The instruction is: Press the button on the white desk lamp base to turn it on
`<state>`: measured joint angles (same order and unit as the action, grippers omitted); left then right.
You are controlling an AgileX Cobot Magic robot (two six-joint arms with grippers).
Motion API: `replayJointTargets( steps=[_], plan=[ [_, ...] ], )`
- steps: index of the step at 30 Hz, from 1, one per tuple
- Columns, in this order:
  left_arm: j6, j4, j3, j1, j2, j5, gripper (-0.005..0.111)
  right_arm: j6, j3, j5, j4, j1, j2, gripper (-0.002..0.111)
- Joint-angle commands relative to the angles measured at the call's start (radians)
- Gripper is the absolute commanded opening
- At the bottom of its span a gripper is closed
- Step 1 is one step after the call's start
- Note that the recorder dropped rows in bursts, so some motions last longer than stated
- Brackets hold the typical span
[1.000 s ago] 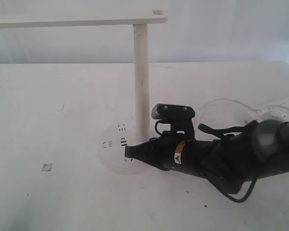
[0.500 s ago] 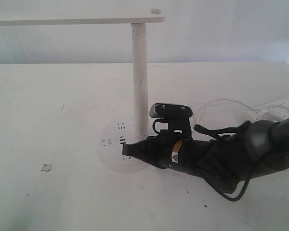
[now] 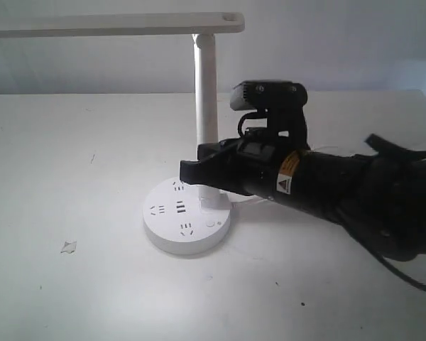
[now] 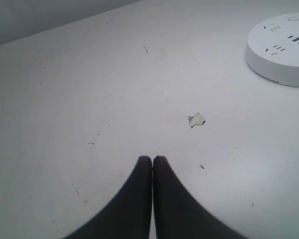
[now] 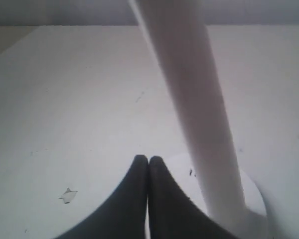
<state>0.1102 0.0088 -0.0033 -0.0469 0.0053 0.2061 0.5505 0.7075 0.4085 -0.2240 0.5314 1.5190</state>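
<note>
The white desk lamp base [image 3: 172,231] lies on the table, its pole [image 3: 204,99] rising to a flat lamp head [image 3: 113,25]. The button [image 3: 212,224] shows as a small ring on the base's near right top, uncovered. My right gripper [image 3: 185,170] hangs shut and empty above the base, just left of the pole and clear of the disc. In the right wrist view the shut gripper [image 5: 148,159] sits beside the pole [image 5: 194,99] over the base [image 5: 254,201]. My left gripper [image 4: 152,158] is shut, well above bare table, far from the base [image 4: 281,59].
A small torn scrap [image 3: 69,246] lies on the table left of the base; the left wrist view has this scrap [image 4: 196,120] too. The right arm's dark body [image 3: 341,192] fills the right side and hides whatever lies behind it. The table's far edge [image 3: 92,93] runs behind the lamp.
My right gripper has risen off the base's top, where its tip rested a second ago, and now hangs above it. The base is uncovered and looks more brightly lit.
</note>
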Motion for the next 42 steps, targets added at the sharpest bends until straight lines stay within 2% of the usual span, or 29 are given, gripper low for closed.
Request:
replayJointTargets(
  steps=[1, 9, 16, 19, 25, 28, 31, 42],
  plan=[
    [-0.001, -0.001, 0.003, -0.01, -0.005, -0.004, 0.0, -0.111, -0.053, -0.022, -0.065, 0.039, -0.163, 0.0],
    [-0.001, -0.001, 0.003, -0.01, -0.005, -0.004, 0.0, -0.387, -0.192, -0.02, 0.01, 0.058, -0.512, 0.0],
    [-0.001, -0.001, 0.003, -0.01, -0.005, -0.004, 0.0, -0.391, -0.306, -0.085, 0.01, 0.058, -0.859, 0.0],
    [-0.001, -0.001, 0.003, -0.01, -0.005, -0.004, 0.0, -0.391, -0.328, -0.175, 0.01, 0.058, -1.021, 0.0],
    [-0.001, -0.001, 0.003, -0.01, -0.005, -0.004, 0.0, -0.359, -0.328, -0.528, 0.01, 0.058, -1.321, 0.0],
    [-0.001, -0.001, 0.003, -0.01, -0.005, -0.004, 0.0, -0.359, -0.328, -0.645, 0.01, 0.058, -1.438, 0.0],
    [-0.001, -0.001, 0.003, -0.01, -0.005, -0.004, 0.0, -0.359, -0.328, -0.711, 0.01, 0.058, -1.519, 0.0],
    [-0.001, -0.001, 0.003, -0.01, -0.005, -0.004, 0.0, -0.361, -0.326, -0.745, 0.007, 0.058, -1.519, 0.0]
  ],
)
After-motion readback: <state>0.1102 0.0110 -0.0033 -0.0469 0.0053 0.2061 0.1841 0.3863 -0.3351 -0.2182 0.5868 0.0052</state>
